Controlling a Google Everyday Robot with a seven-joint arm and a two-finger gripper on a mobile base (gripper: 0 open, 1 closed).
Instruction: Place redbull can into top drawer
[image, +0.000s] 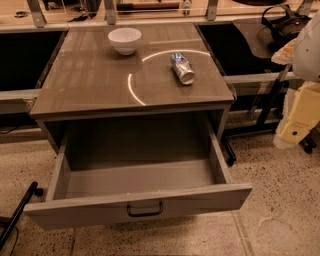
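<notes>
The redbull can (182, 67) lies on its side on the cabinet top, right of centre, with a silver end facing the front. The top drawer (140, 202) is pulled wide open below it and nothing shows inside. A dark bail handle (145, 209) sits at the centre of its front panel. My gripper (296, 117), a cream-coloured part under the white arm, hangs at the right edge of the view. It is to the right of the cabinet and away from the can, and it holds nothing that I can see.
A white bowl (125, 39) stands at the back of the cabinet top (90, 85). A bright curved reflection crosses the top. Dark chair and desk legs (267, 107) stand to the right. A black leg (17, 212) lies on the floor at lower left.
</notes>
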